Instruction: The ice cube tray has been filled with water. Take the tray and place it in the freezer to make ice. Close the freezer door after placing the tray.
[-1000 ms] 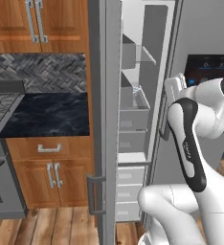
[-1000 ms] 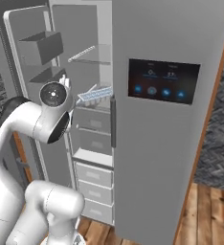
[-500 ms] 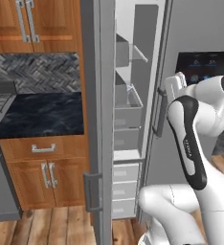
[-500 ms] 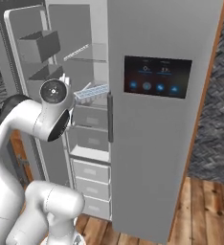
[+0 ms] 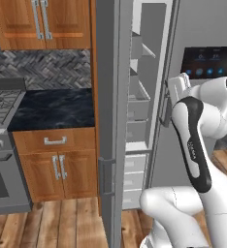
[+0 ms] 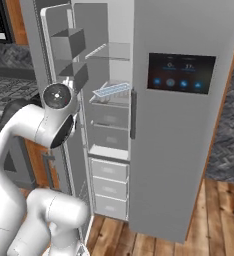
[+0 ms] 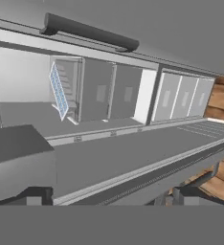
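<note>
The ice cube tray [image 6: 111,90] lies on a white shelf inside the freezer [image 6: 109,130], its cells showing pale blue water. In the hand view the tray [image 7: 59,91] stands rolled on end, well beyond my gripper [image 7: 111,196]. The gripper is open, with nothing between its dark fingertips [image 7: 35,195]. The freezer door [image 5: 110,121] stands swung open, edge-on in the left base view. Its inner side with grey bins [image 6: 69,45] faces the shelves. My arm [image 5: 195,140] reaches toward the opening from the right.
The other grey door, with its dark panel of blue icons [image 6: 181,72], is shut and carries a bar handle [image 7: 90,32]. White drawers [image 6: 108,187] fill the freezer's lower part. Left of it are wooden cabinets [image 5: 57,164], a dark counter [image 5: 52,109] and a stove [image 5: 1,155].
The whole picture has shifted a little, so the base has moved. The tray stays on its shelf, the door stays open, and the gripper stays open.
</note>
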Available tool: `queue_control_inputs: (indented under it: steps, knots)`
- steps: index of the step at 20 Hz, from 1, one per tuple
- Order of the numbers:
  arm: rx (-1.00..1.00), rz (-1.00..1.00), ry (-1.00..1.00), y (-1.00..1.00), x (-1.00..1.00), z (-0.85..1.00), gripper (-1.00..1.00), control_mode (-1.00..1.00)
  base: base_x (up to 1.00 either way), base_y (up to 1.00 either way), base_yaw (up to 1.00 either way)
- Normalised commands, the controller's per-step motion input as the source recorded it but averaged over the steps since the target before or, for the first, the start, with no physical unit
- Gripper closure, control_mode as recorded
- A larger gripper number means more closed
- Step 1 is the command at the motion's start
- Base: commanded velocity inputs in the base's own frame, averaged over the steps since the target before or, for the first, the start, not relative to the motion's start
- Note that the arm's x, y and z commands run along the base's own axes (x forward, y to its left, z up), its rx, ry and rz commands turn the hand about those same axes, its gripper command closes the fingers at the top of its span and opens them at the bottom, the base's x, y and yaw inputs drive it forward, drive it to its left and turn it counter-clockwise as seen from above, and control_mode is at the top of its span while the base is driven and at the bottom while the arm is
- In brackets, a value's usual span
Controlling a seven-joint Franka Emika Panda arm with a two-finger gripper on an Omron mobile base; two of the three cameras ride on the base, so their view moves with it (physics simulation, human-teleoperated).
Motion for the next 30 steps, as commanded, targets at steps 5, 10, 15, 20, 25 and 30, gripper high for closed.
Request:
queue_control_inputs:
  steps: [5, 10, 15, 20, 25, 30]
  knots:
    - [0.00, -0.03, 0.02, 0.00, 0.00, 0.00, -1.00, -1.00, 0.01, 0.12, -0.01]
    - [0.00, -0.10, 0.03, 0.00, 0.00, 0.00, -1.00, -1.00, 0.00, 0.00, 0.00]
    - [0.00, -0.10, 0.02, 0.00, -0.04, 0.00, -1.00, -1.00, 0.00, 0.00, 0.00]
    - [0.00, -0.05, 0.00, 0.00, -0.47, 0.07, -1.00, -1.00, 0.00, 0.00, 0.00]
    - [-0.05, 0.02, 0.02, 0.20, -0.37, 0.28, -1.00, -1.00, 0.00, 0.00, 0.00]
    - [-0.17, 0.12, 0.13, 0.39, -0.11, 0.26, -1.00, -1.00, 0.00, 0.00, 0.00]
